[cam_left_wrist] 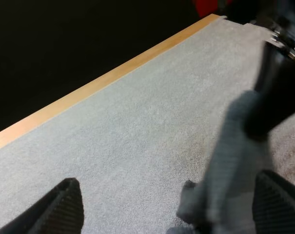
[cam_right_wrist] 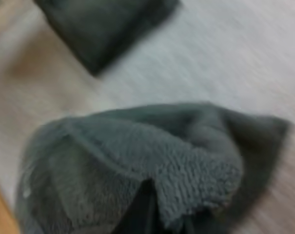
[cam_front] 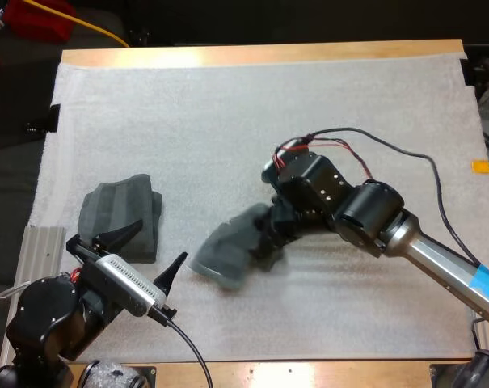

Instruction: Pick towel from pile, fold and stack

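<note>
1. High view: right gripper (cam_front: 270, 236) clenched on the crumpled towel (cam_front: 226, 257), mid mat (cam_front: 228, 105); folded towel (cam_front: 119, 217) lies apart, leftward.
2. Left wrist view: left gripper (cam_left_wrist: 171, 209) spread wide, grasping nothing.

Far half open, near middle crowded

The white mat (cam_front: 228, 105) lies bare across its whole far half. At the near left, the folded stack (cam_front: 121, 214) sits just beside the left claw (cam_front: 147, 252), whose fingers stand apart. The crumpled towel (cam_front: 226, 252), pinched in the right claw (cam_front: 270, 236), blocks the near middle, leaving a narrow bare lane between it and the stack.
</note>
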`<state>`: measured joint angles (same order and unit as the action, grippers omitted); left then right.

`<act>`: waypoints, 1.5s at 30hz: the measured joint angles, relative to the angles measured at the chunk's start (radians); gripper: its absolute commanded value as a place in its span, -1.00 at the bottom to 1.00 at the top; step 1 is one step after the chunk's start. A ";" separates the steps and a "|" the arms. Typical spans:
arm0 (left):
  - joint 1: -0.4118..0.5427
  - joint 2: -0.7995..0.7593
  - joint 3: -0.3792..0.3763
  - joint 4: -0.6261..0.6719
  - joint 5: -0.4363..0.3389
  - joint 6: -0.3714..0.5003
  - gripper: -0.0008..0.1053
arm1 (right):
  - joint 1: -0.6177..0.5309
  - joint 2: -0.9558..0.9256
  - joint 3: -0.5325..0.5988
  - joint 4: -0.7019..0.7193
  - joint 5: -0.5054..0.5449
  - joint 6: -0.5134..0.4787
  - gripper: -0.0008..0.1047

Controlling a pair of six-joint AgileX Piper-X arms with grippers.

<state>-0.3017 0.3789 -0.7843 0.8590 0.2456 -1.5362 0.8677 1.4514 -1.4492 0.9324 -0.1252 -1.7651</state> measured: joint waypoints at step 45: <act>0.000 0.000 0.000 0.000 0.000 -0.005 0.33 | -0.297 -0.085 0.189 0.147 0.339 0.023 0.36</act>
<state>-0.3017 0.3789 -0.7843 0.8590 0.2456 -1.5411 0.5710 1.3664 -1.2604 1.0799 0.2135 -1.7419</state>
